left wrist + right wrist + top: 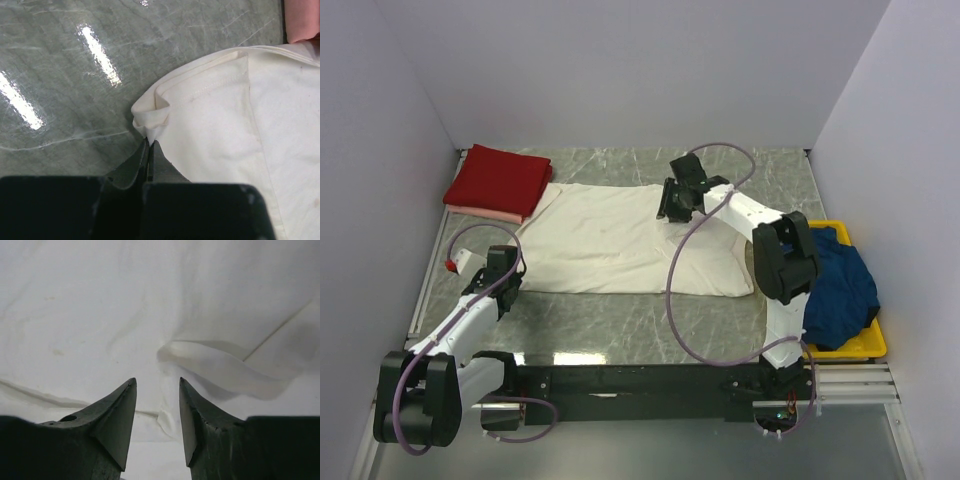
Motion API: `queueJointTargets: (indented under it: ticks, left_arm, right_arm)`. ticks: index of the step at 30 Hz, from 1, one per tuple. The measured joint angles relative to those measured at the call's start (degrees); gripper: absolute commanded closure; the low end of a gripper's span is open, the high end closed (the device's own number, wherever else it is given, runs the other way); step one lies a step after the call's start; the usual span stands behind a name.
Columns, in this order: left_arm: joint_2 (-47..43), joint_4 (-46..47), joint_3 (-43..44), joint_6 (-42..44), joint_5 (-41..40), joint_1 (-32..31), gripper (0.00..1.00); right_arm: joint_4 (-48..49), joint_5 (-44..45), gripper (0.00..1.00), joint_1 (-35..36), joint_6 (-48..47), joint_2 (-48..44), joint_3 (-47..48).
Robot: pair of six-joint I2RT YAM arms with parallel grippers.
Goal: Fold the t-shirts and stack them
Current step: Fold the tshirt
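Observation:
The cream t-shirt lies spread across the middle of the table. My left gripper is shut on its near left edge; the left wrist view shows the jaws pinching a fold of the cream cloth. My right gripper hovers over the shirt's far right part, open and empty, with a raised wrinkle of cream cloth just beyond its fingertips. The dark red t-shirt lies folded on the pink one at the far left. The navy blue t-shirt lies bundled in the bin.
A yellow plastic bin stands at the right edge of the table. Purple cables loop from both arms over the table. White walls close the table on the left, back and right. The pink shirt's corner shows in the left wrist view.

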Motion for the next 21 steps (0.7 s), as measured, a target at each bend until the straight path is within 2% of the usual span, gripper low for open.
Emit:
queueJointTargets:
  ticks: [4, 7, 21]
  left_arm:
    - [0.0, 0.0, 0.0, 0.0, 0.0, 0.0, 0.99]
    - [0.0, 0.0, 0.0, 0.0, 0.0, 0.0, 0.99]
    - [0.0, 0.0, 0.0, 0.2, 0.0, 0.0, 0.99]
  right_arm:
    - [-0.4, 2.4, 0.57, 0.2, -0.5, -3.4, 0.0]
    - [-2.4, 5.2, 0.59, 0.8, -0.9, -2.5, 1.7]
    - [-13.2, 18.5, 0.59, 7.3, -3.2, 12.4, 18.4]
